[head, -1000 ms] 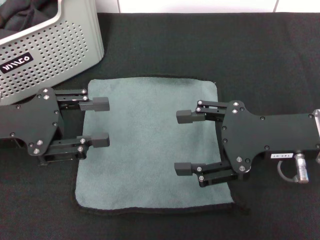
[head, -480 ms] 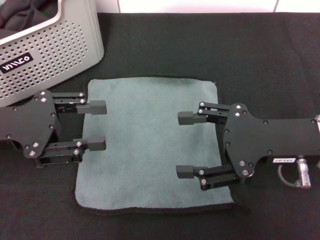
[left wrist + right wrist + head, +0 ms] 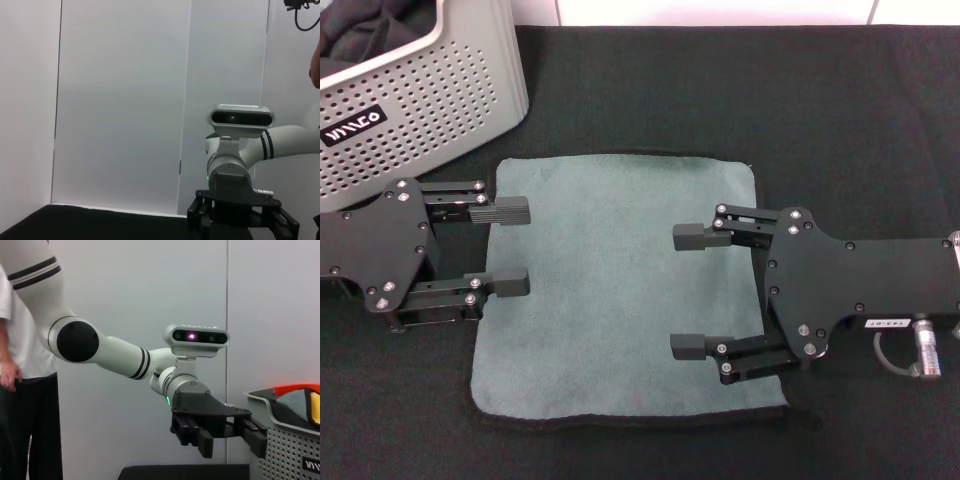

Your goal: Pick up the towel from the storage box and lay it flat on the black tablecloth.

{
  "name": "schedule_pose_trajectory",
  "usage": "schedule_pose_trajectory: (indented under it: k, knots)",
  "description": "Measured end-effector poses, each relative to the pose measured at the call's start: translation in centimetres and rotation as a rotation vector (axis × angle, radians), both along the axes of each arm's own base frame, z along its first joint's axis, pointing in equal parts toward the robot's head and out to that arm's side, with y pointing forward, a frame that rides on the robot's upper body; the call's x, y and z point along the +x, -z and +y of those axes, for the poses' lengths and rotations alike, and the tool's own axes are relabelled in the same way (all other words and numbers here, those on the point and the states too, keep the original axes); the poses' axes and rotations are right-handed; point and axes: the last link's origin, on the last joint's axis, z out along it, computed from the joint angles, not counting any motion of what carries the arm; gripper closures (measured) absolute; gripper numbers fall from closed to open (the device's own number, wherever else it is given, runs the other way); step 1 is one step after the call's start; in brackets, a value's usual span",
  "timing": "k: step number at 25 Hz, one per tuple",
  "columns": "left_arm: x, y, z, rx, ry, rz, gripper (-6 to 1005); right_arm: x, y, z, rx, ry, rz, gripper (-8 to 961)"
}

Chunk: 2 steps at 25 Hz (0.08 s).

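Towel (image 3: 620,290) lies flat, grey-green side up, on black tablecloth (image 3: 820,110). Left end effector (image 3: 505,247) and right end effector (image 3: 688,292) both spread wide over its opposite edges, holding nothing. Storage box (image 3: 430,100) sits far left.

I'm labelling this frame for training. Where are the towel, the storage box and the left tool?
towel (image 3: 620,290): head view, middle of its grey-green face.
storage box (image 3: 440,95): head view, perforated front wall.
left tool (image 3: 508,246): head view, midway between its open fingertips.
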Motion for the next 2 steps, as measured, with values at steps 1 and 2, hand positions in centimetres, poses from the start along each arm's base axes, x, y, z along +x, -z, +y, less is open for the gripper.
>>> schedule_pose_trajectory:
  k: [1, 2]
  knots:
    - [0.00, 0.04, 0.01, -0.002, -0.002, -0.002, 402, 0.03, 0.03, 0.02, 0.003, -0.006, 0.000, 108]
    - [0.00, 0.11, 0.02, -0.005, -0.004, -0.005, 402, 0.04, 0.05, 0.07, 0.005, -0.011, 0.002, 108]
